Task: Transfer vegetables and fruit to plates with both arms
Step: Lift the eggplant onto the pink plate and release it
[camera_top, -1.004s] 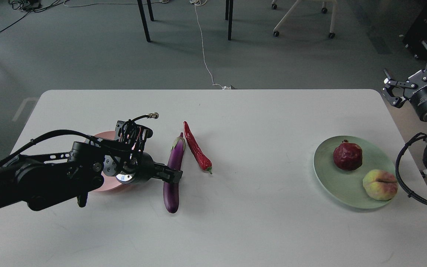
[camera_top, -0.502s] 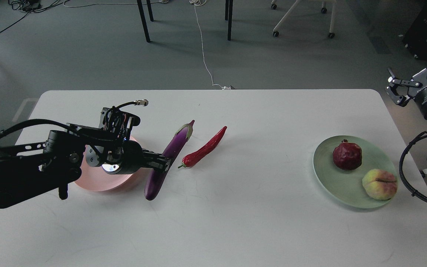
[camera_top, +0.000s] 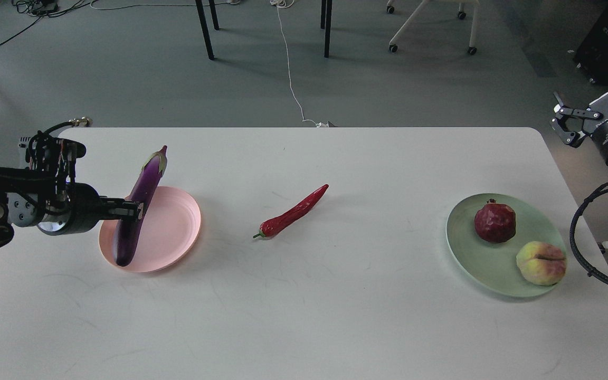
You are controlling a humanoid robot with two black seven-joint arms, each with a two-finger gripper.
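Head view shows the left gripper (camera_top: 134,210) at left of frame, jaws clamped on the eggplant (camera_top: 138,208), which hangs tilted over the pink plate (camera_top: 177,232) with its cap pointing up. For a clean drop the arm probably wants to lower until the bottom end touches the plate, then let go (so it doesn't roll off). The chili pepper (camera_top: 293,212) lies on the table (camera_top: 335,316) mid-frame, well apart. The pomegranate (camera_top: 495,222) and peach (camera_top: 541,263) sit on the green plate (camera_top: 467,248). The right gripper (camera_top: 583,116), upper right, hangs with jaws apart.
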